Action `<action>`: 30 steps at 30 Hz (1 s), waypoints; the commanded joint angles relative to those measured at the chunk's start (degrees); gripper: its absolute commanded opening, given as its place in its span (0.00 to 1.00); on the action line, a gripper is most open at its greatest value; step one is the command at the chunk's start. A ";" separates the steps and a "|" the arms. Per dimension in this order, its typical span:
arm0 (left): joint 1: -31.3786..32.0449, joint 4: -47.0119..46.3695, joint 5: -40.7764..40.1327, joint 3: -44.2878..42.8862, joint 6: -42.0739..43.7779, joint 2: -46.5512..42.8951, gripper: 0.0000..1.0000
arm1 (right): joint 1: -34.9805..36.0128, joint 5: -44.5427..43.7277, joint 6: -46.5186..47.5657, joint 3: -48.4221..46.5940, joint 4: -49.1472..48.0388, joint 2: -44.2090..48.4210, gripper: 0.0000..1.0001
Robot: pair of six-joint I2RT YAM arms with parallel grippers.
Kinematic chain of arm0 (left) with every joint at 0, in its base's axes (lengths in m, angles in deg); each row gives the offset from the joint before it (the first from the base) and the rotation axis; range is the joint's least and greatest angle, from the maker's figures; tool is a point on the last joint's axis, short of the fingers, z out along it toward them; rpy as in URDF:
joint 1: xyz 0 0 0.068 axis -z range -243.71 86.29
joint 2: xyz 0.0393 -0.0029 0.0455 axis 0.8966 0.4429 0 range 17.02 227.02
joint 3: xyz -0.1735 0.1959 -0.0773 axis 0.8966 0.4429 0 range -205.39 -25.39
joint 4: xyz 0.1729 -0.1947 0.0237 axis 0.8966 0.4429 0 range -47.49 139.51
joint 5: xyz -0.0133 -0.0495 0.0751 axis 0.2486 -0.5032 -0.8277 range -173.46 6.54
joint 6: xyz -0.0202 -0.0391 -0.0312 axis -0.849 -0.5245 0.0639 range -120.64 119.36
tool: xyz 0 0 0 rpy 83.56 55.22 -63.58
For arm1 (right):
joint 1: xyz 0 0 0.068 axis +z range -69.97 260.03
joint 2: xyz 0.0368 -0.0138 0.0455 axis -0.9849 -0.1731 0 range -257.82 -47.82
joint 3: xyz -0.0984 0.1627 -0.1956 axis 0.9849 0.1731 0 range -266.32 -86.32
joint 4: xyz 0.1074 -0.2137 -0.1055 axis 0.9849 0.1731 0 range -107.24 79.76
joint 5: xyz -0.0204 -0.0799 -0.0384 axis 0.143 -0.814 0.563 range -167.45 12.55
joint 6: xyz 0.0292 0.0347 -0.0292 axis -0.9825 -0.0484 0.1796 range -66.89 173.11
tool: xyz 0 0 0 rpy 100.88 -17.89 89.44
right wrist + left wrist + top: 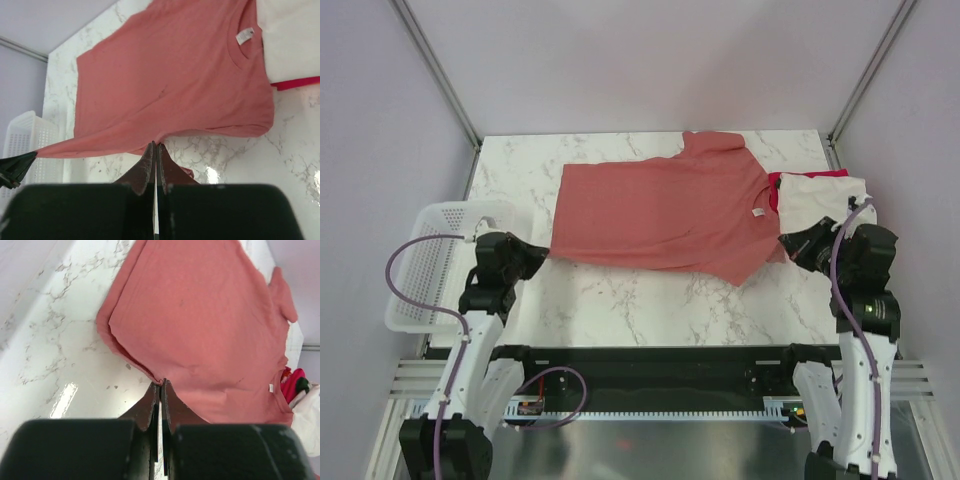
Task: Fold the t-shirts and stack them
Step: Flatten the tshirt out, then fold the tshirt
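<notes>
The large salmon-red t-shirt [665, 215] lies stretched across the middle of the marble table, its collar toward the right. My left gripper [538, 255] is shut on the shirt's near left corner [150, 372]. My right gripper [788, 246] is shut on the shirt's near right edge [165, 135], which hangs a little above the table. The left gripper [161, 383] and right gripper [156, 144] both show their jaws pressed together on the cloth. A folded cream-white t-shirt [825, 200] lies on a magenta one [810, 176] at the right, beside the collar. No orange shirt is in view.
A white plastic mesh basket [425, 270] stands on the table's left end, beside my left arm. Metal frame posts rise at the back corners. The table's front edge runs just ahead of the arm bases.
</notes>
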 commanded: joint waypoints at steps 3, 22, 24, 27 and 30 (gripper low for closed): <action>-0.26 -4.12 -1.10 0.12 -3.39 6.83 0.02 | 0.13 -3.44 1.17 -0.38 -5.31 -10.32 0.00; -0.26 -5.45 -4.17 -11.39 2.06 27.84 0.02 | 9.00 -18.04 1.26 -20.05 -11.91 -40.91 0.00; -0.17 -5.45 -3.99 -12.01 2.15 30.04 0.02 | 9.70 -18.38 1.61 -21.82 -11.82 -44.07 0.00; -0.26 -5.97 -3.99 -12.63 1.88 31.71 0.02 | 10.58 -19.08 2.22 -25.16 -11.65 -47.93 0.00; -0.17 -6.59 -4.61 -13.15 1.62 32.68 0.02 | 11.20 -19.26 3.19 -29.29 -10.69 -52.59 0.00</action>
